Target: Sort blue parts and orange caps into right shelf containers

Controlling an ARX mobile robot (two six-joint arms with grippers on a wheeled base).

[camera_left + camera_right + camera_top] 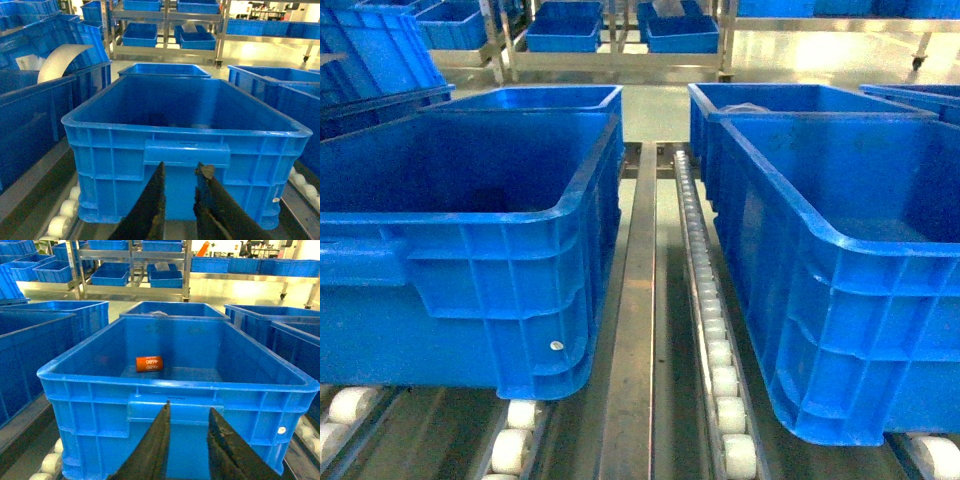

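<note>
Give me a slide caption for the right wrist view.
Right gripper, jaws open and empty, faces a blue crate holding one orange cap.

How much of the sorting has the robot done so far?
Hardly any. One orange cap already lies in the right crate. The left crate shows nothing inside. Both the left gripper and right gripper are empty and open. No blue parts in view.

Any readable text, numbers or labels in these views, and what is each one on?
"4680", white print, repeated on two lines: on the orange cap lying inside the crate in front of the right claw.
Small round sticker on the left crate's corner in the head view: too small to read.
Nothing else is legible.
</note>
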